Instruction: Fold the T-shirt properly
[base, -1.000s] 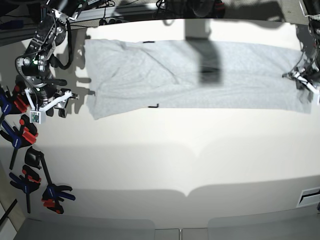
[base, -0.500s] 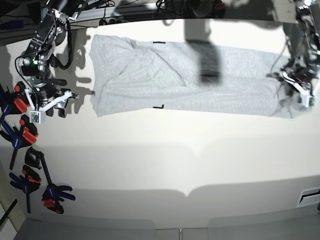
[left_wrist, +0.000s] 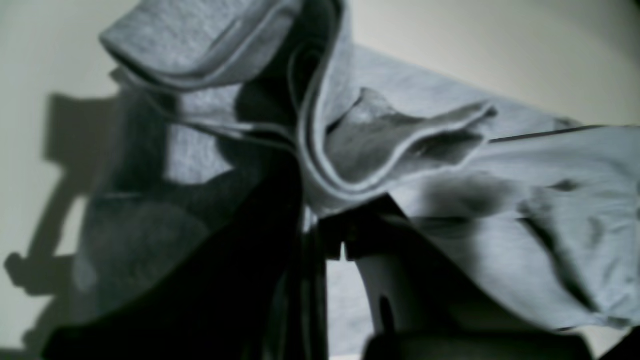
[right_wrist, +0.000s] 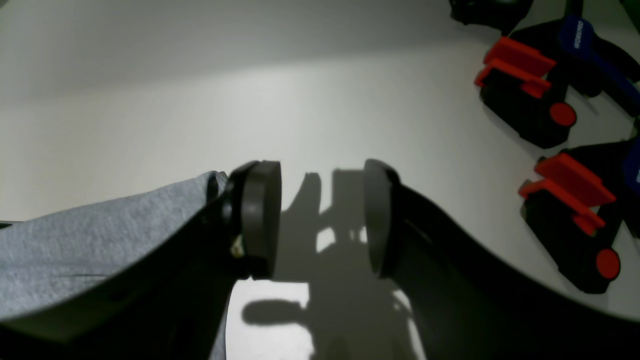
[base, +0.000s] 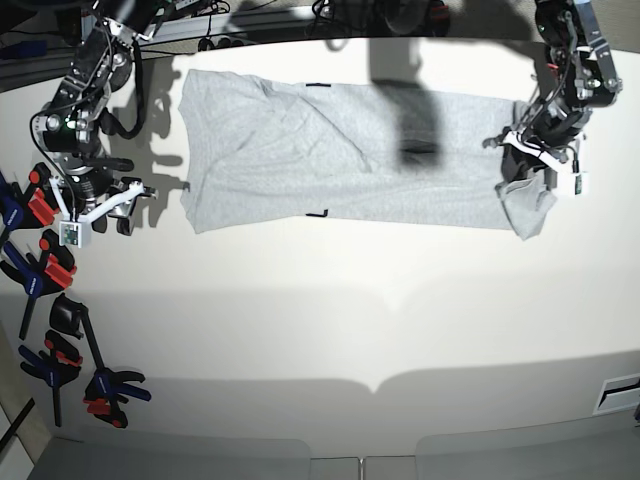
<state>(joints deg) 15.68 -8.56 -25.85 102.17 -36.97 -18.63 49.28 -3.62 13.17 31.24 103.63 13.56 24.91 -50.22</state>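
Barely begun: the T-shirt (base: 340, 150) lies long across the far surface (base: 330, 320), its right end lifted, clamped in the left end effector (base: 540, 160); the right end effector (right_wrist: 320, 220) hangs apart, empty.

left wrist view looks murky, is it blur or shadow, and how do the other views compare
Left wrist view: both, the T-shirt folds are soft and the lower half sits in dark shadow. Right wrist view: pincer pads soft, the clamps sharper. Base view: curved table edge, a dark shadow band across the cloth.

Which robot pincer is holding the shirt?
The left pincer, at the base view's right: shut on the bunched, lifted end of the T-shirt. The right pincer is open and empty.
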